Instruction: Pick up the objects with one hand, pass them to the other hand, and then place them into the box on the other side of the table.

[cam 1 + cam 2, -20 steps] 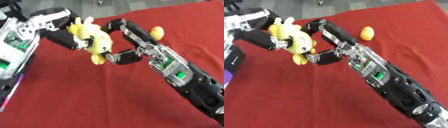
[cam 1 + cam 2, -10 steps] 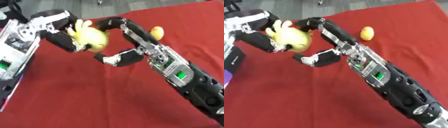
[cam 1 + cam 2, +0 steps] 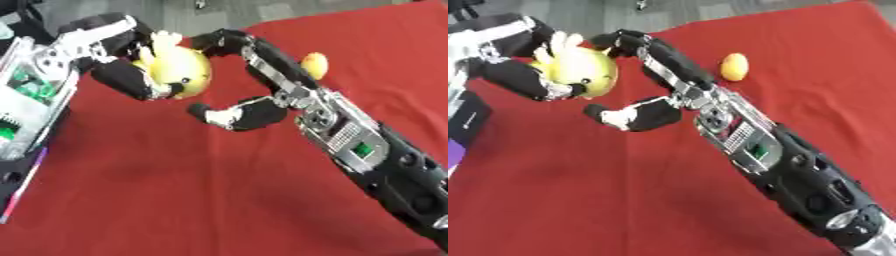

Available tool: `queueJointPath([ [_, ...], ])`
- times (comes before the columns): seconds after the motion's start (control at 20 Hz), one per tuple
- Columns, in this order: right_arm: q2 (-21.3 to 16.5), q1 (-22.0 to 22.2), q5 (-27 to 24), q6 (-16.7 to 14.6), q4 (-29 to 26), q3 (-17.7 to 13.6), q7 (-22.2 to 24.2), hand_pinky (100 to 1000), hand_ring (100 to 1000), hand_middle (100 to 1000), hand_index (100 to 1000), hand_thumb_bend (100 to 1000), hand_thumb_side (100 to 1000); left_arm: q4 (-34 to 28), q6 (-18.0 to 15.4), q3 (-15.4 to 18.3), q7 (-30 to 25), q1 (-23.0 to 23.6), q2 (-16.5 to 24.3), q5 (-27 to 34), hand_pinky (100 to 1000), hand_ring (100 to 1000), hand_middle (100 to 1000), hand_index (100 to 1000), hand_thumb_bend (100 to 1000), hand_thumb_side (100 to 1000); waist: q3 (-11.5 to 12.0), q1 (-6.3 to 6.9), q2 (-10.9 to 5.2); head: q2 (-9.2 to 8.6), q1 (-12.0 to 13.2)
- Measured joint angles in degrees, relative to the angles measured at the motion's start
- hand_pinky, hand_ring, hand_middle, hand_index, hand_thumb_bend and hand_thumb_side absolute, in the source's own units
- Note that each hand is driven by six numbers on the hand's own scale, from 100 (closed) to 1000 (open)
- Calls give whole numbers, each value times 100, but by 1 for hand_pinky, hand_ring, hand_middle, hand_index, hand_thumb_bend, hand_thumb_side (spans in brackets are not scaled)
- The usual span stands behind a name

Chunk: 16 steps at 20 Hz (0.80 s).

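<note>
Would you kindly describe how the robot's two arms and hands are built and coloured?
The right hand has black fingers with pale sections just behind the black tips. Its forearm is black with silver joints and a small green panel. The left hand is black too, on a silver-white forearm showing green circuitry.

Toy: yellow plush (image 3: 581,70) with pale ears, raised above the red cloth (image 3: 579,200) at upper left.
Left hand: (image 3: 522,80) black fingers curled round the toy from the left and beneath.
Right hand: (image 3: 658,80) spread; upper fingers arch to the toy's top, thumb sticks out left below the toy, apart from it.
Lemon: (image 3: 734,66) on the cloth, right of the right arm.
Box: dark (image 3: 464,120), at the left edge.
</note>
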Motion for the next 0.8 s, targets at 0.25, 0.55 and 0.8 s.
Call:
queueJointPath([
  [0.25,-24,22,-4,25,-9,0,43,826,787,799,890,430,433,-5,41,26,76,40,-1,76,704,523,398,462,409,100,-22,0,0,0,15],
  [0.55,-31,25,-7,30,-47,1,84,826,788,798,887,436,416,-7,35,32,170,48,-1,126,674,491,362,444,471,100,-46,0,0,2,48],
  [0.8,-77,26,-7,51,-83,1,94,826,787,756,885,442,403,-93,-51,102,264,147,44,230,660,483,357,451,477,100,-55,0,0,38,62],
])
